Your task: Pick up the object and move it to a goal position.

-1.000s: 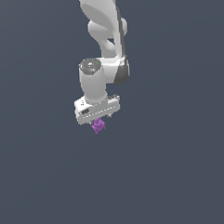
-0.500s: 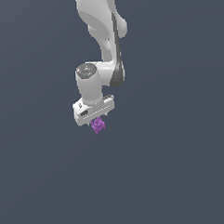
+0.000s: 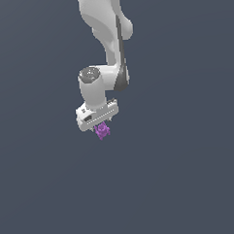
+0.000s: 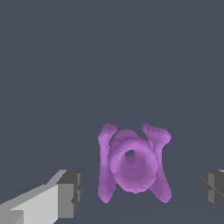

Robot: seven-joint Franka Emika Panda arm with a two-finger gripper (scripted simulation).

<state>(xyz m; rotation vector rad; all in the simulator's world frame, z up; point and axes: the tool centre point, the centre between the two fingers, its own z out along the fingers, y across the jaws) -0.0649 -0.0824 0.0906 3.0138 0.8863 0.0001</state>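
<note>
**Gripper poised over purple object, grasp not yet made**

The white arm's gripper (image 3: pixel 101 125) hangs directly over the small purple object (image 3: pixel 102 131), which sits on the plain grey surface (image 3: pixel 181 183). In the wrist view the object (image 4: pixel 132 164) lies between the two grey fingertips (image 4: pixel 70 192), which are spread wide with clear gaps on both sides and touch nothing. The main risk, judging from its lumpy shape and stubby prongs, is an uneven grip: a pad landing on a prong instead of the rounded body could twist the piece or squeeze it out sideways. A grasp taken too high could also let it slip during the lift. Nothing else is visible nearby, no obstacle stands in the way, and no goal marker shows in either view.
</note>
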